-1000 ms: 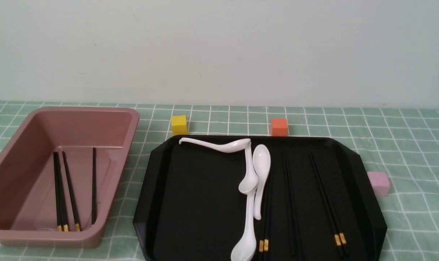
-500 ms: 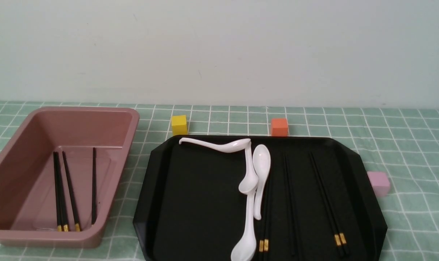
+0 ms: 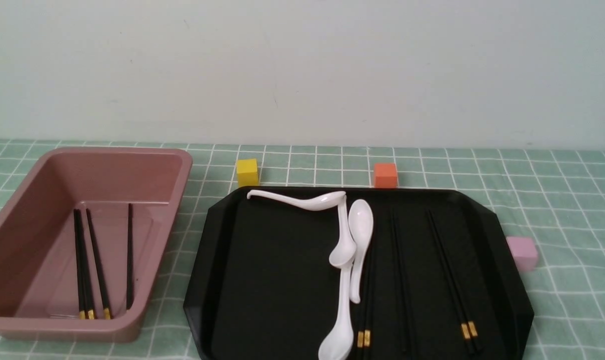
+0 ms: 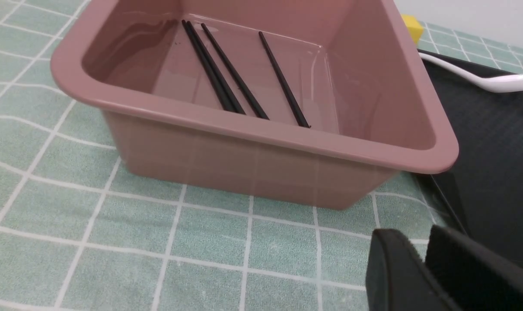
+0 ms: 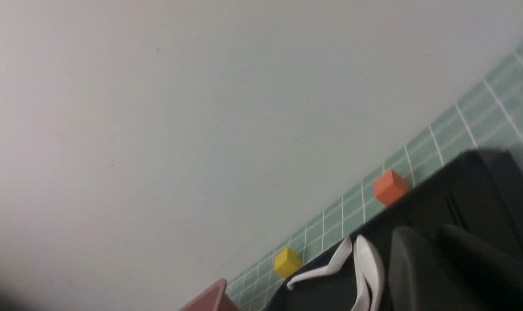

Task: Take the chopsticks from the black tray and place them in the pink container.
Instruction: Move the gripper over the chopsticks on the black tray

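Observation:
The black tray (image 3: 272, 270) fills the middle and right of the front view. Several black chopsticks (image 3: 448, 270) with gold bands lie lengthwise on its right half. The pink container (image 3: 182, 165) stands at the left, with several chopsticks (image 3: 96, 260) flat on its floor. Neither gripper shows in the front view. In the left wrist view my left gripper (image 4: 421, 237) hovers over the cloth just outside the container's near wall (image 4: 261, 134), fingers together and empty. In the blurred right wrist view my right gripper (image 5: 425, 235) is over the tray (image 5: 469, 185), fingers together.
Four white soup spoons (image 3: 360, 235) lie on the tray's middle, one reaching past its near edge. A yellow cube (image 3: 247, 172) and an orange cube (image 3: 385, 175) sit just behind the tray. A pale pink cube (image 3: 521, 252) touches its right rim. A wall stands behind the green checked cloth.

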You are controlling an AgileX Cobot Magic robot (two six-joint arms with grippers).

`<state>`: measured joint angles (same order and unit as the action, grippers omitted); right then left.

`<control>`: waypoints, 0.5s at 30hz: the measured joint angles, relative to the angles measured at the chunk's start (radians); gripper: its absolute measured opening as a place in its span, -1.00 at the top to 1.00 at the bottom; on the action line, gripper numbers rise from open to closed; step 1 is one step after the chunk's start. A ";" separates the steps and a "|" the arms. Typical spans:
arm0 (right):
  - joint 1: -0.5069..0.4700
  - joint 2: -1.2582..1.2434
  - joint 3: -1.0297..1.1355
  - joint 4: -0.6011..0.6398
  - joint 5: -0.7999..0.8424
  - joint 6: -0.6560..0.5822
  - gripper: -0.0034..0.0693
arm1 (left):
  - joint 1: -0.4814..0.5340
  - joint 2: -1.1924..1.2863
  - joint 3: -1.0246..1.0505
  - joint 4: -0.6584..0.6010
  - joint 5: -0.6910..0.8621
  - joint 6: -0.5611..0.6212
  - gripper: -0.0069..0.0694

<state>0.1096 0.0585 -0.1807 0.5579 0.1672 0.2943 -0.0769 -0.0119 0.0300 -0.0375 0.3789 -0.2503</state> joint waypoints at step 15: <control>0.003 0.937 -0.386 -0.103 0.767 -0.337 0.88 | 0.000 0.000 0.000 0.000 0.001 0.000 0.43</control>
<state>0.1126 0.9954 -0.5663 0.4552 0.9347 -0.0428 -0.0769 -0.0119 0.0300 -0.0375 0.3800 -0.2503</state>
